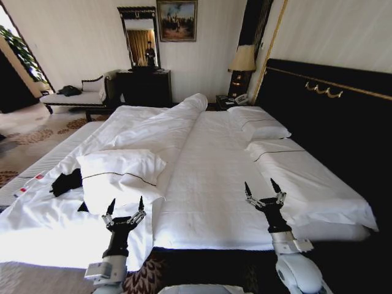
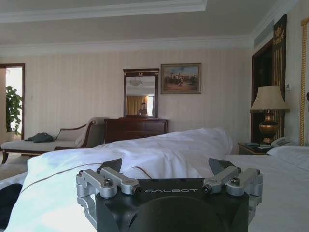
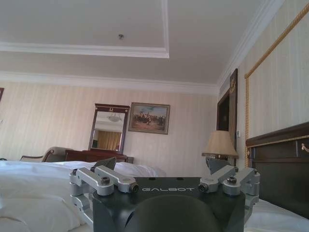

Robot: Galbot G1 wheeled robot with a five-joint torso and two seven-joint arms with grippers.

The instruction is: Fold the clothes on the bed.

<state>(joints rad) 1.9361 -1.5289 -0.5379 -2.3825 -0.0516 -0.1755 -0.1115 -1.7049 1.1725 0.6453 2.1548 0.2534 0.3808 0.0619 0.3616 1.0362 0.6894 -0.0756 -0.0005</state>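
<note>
The bed (image 1: 208,171) with white sheets stretches away in front of me in the head view. The clothes (image 1: 66,182) are a crumpled black piece on the bed's left side, partly tucked under a white pillow (image 1: 119,168). A dark corner of them (image 2: 7,203) also shows in the left wrist view. My left gripper (image 1: 126,205) hovers open over the near edge of the bed, just right of the clothes and in front of the pillow, holding nothing. My right gripper (image 1: 260,187) stands open and empty above the bare sheet on the right. Both pairs of fingers are spread in the wrist views (image 2: 166,166) (image 3: 159,166).
A rumpled white duvet (image 1: 165,122) runs up the bed's middle-left. Two more pillows (image 1: 260,125) lie against the dark headboard (image 1: 331,116) on the right. Beyond the bed are a lamp (image 1: 243,61), a dark dresser with mirror (image 1: 144,86) and a chaise (image 1: 73,95).
</note>
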